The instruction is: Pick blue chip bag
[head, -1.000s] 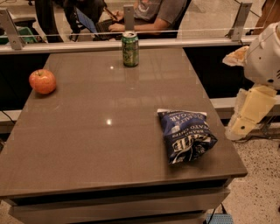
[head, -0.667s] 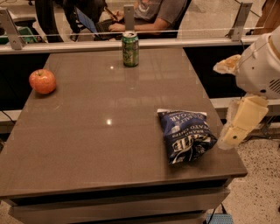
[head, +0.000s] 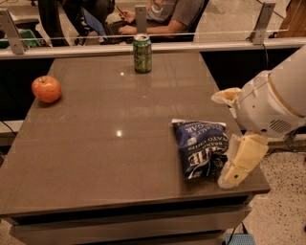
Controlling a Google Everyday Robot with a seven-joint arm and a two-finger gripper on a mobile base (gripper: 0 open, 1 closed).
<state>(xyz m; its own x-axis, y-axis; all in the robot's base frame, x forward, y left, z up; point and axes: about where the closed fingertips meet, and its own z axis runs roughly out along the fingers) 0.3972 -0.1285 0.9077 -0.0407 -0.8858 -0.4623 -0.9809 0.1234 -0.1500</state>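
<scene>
Gripper point(head: 240, 161) hangs at the table's point(head: 95, 158) right edge, about 4 o'clock from the table centre, about a hand's width above the tabletop. Its cream part points down and toward the near edge. It is open. The white rounded arm housing point(head: 275, 103) sits above it, at 3 o'clock off the table's side.

Blue chip bag point(head: 201, 147) lies flat on the table at roughly 4 o'clock from centre, close to the near right corner. White lettering faces up, and the white edge is toward the far side. The gripper is just beside the bag, at the bag's 3 to 4 o'clock. Contact or a small gap: can't tell.

Apple point(head: 46, 89) is at 10 o'clock, near the left edge, well apart from the bag. Green can point(head: 142, 53) stands upright at 12 o'clock by the far edge. Beyond it runs a clear barrier point(head: 205, 28), with a seated person point(head: 167, 14) behind.
</scene>
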